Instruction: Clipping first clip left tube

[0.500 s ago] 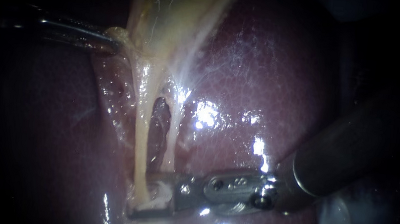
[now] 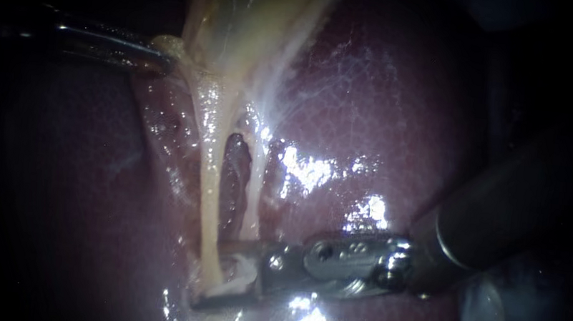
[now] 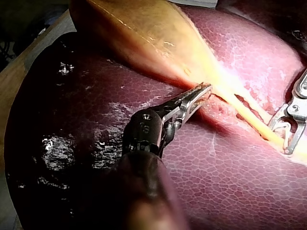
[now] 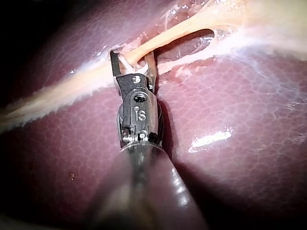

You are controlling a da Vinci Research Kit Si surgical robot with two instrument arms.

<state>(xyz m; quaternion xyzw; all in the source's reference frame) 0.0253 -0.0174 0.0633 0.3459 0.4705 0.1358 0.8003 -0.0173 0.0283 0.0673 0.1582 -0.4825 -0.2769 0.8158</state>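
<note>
Since the earlier frame, the right instrument (image 2: 207, 274) had shifted slightly up and to the right against the tissue. The left tube (image 2: 209, 195) ran from the gallbladder (image 2: 259, 21) down across the liver (image 2: 393, 108), just beside the right tube (image 2: 252, 193). The right instrument's jaws stood open, one on each side of the left tube near its lower end. The left instrument (image 2: 163, 53) had its jaws closed on the gallbladder edge.

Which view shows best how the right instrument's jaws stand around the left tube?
The right wrist view: it looks along the right instrument, and the left tube lies plainly between its open jaws. The endoscope view shows them side-on; the left wrist view, small and far off.
</note>
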